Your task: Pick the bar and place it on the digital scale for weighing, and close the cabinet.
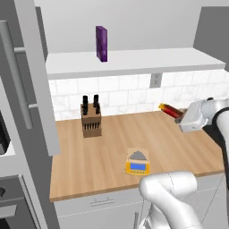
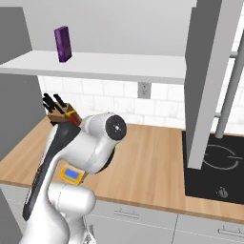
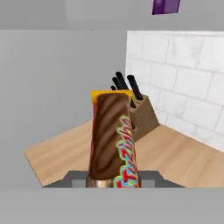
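Bar (image 3: 111, 144) clamped between my gripper (image 1: 179, 117) fingers, jutting ahead of them above the counter (image 1: 112, 147). Digital scale (image 1: 137, 163) bare below. Open cabinet (image 1: 134, 60) shelf holds purple box (image 1: 101, 43).

Colourful slanted lettering on the bar's (image 3: 111, 140) wrapper, not legible, no other readable text

A light wooden countertop (image 1: 112, 147) carries a brown wooden knife block (image 1: 91, 120) with black handles near its back edge, toward the left end, and a small yellow-orange digital scale (image 1: 137, 163) with a grey top plate near its front edge. Above, a white inner shelf (image 1: 134, 60) carries a tall purple box (image 1: 101, 43), upright.
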You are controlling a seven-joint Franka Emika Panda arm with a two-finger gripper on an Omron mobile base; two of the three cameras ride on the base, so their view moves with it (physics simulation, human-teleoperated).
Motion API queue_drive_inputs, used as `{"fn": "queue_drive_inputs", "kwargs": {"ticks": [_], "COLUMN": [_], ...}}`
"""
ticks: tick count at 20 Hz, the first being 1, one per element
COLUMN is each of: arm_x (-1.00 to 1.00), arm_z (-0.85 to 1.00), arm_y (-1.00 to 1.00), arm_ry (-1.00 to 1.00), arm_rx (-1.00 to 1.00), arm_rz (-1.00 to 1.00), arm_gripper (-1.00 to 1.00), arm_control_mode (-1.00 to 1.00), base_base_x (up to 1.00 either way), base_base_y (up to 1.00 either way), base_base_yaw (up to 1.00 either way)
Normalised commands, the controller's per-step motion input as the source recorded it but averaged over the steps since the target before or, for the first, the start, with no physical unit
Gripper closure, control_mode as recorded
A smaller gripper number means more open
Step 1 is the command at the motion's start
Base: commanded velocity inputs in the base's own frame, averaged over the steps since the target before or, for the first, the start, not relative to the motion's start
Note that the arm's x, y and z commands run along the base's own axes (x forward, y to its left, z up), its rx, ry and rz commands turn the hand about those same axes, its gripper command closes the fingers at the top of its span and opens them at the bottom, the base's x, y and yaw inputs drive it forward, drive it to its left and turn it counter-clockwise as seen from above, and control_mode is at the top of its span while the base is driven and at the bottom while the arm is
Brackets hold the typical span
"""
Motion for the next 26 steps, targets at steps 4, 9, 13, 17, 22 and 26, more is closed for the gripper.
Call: {"fn": "queue_drive_inputs", "kwargs": {"ticks": [4,9,13,17,22,26], "arm_x": [0.12,0.38,0.53,0.53,0.19,0.00], "arm_z": [-0.40,-0.47,-0.56,-0.57,-0.42,-0.36], "arm_y": [0.26,0.41,0.38,0.37,0.39,0.10], "arm_ry": [0.02,0.06,0.10,0.15,0.05,0.00], "arm_rx": [0.00,-0.01,-0.01,-0.01,-0.07,-0.16], "arm_rz": [0.32,0.26,0.20,0.20,0.14,0.08], "arm_gripper": [1.00,1.00,1.00,1.00,1.00,1.00], "arm_control_mode": [-1.00,-1.00,-1.00,-1.00,-1.00,-1.00], "base_base_x": [0.00,0.00,0.00,0.00,0.00,0.00], "base_base_y": [0.00,0.00,0.00,0.00,0.00,0.00], "base_base_yaw": [0.00,0.00,0.00,0.00,0.00,0.00]}}
